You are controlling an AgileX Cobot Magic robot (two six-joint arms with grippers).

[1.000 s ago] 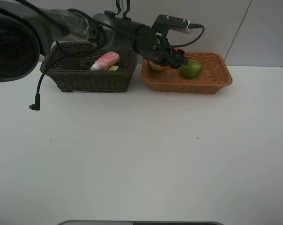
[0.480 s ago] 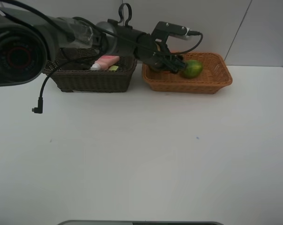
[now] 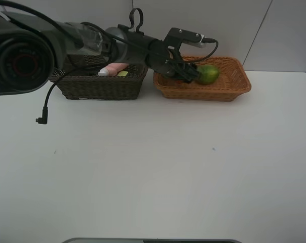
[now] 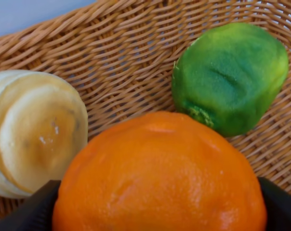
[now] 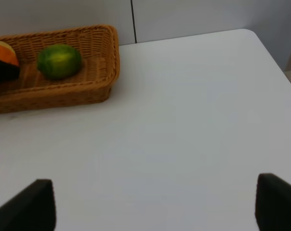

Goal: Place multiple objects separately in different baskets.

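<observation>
The near part of the white bench (image 3: 153, 167) is seen bare in the exterior high view, and the right end effector (image 5: 150, 202) is shown only in its own wrist view, its two dark fingertips (image 5: 27, 202) spread wide apart above the bench with nothing between them. At the far edge two wicker baskets stand side by side, just apart. The dark brown basket (image 3: 100, 86) is placed on the left; inside it a pink squeeze tube (image 3: 114, 68) is seen lying with its white cap toward the left, and a small yellow-green item (image 3: 123, 74) just beside it cannot be identified. The light orange-tan basket (image 3: 229, 83) is placed on the right. The left arm is stretched across from the far left over the brown basket, and the left end effector (image 3: 186, 71) is lowered into the left half of the tan basket. It is open around the orange (image 4: 157, 175), which sits between the dark fingertips (image 4: 25, 211) on the woven floor. The green lime-like fruit (image 4: 230, 77) is seen resting on the basket floor just to the right of the orange, close to it, and a pale tan rounded object (image 4: 34, 130) lies on the orange's other side.
</observation>
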